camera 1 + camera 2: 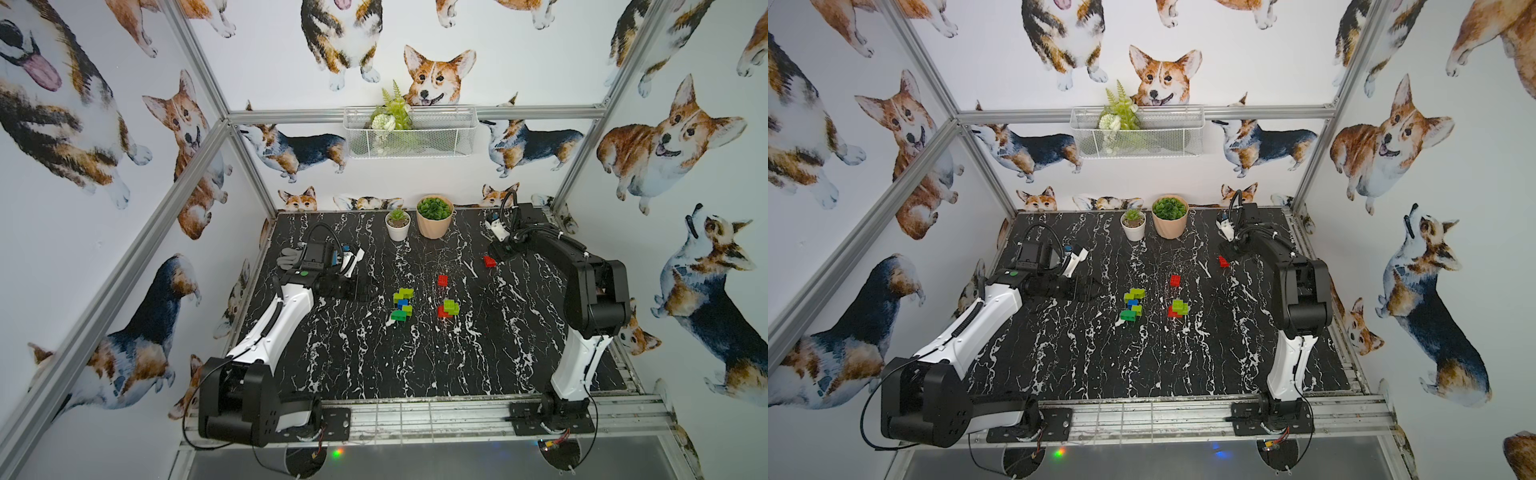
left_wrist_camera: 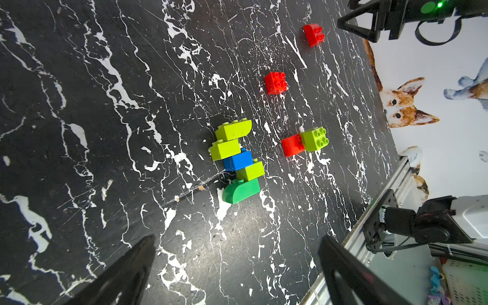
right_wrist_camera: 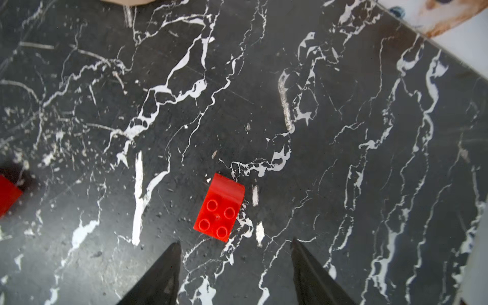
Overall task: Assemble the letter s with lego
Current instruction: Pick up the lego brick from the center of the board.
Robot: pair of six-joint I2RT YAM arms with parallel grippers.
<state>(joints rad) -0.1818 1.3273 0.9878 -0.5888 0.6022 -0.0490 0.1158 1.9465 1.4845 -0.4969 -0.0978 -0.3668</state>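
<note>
A white wire basket [image 1: 440, 137] hangs on the back wall at twelve o'clock and holds a green fern [image 1: 395, 106] and a white flower [image 1: 382, 121]. Below it, at the twelve o'clock edge of the black marbled surface [image 1: 332, 365], a small white pot [image 1: 397, 232] carries a succulent [image 1: 397, 215], and just beside it a larger tan pot [image 1: 434, 230] carries a round leafy plant [image 1: 434, 208]. The lego lies in four lots. Near the middle of the surface sits a joined cluster [image 2: 237, 161] of three lime green bricks, one blue and one dark green. Toward three o'clock from it, near but apart, is a red-and-lime pair [image 2: 303, 142], the two colours touching. A lone red brick [image 1: 443, 280] lies at about one o'clock from the cluster. A sloped red brick [image 3: 219, 211] lies farther out toward two o'clock, studs up. The right claw [image 3: 235, 261] hangs over that brick with its fingers spread and nothing between them; the brick lies just ahead of the fingertips [image 3: 173, 256], not touching them. The left claw [image 2: 236, 250] is spread wide and empty at about nine o'clock, well apart from the cluster.
</note>
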